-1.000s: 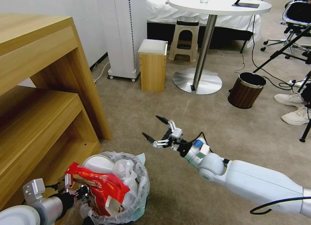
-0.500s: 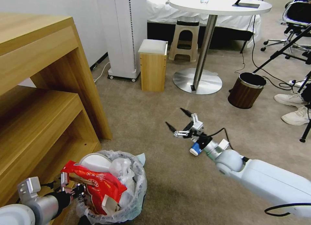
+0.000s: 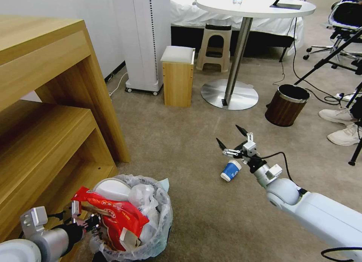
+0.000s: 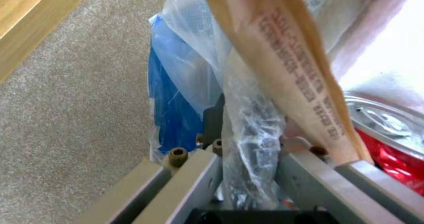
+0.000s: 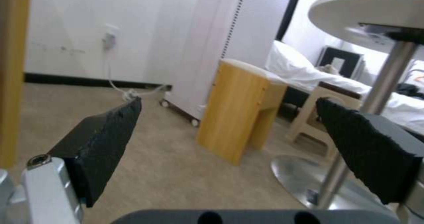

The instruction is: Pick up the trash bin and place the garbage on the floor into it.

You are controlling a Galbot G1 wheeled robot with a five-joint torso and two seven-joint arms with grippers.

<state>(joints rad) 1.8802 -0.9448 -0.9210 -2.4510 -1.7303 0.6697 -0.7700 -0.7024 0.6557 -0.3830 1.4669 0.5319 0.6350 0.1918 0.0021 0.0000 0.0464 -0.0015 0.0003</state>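
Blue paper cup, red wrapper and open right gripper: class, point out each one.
Blue paper cup (image 3: 230, 170), head view: its side wall, lying on the carpet.
Red wrapper (image 3: 113, 212), head view: its printed face, atop the bin.
Right gripper (image 3: 233, 137), head view: midway between fingertips.

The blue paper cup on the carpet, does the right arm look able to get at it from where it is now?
Probably yes. The blue paper cup lies on its side on bare floor, with nothing around it. The right gripper, open and empty, hangs just above and beyond it, pointing away, so it would need to turn downward.
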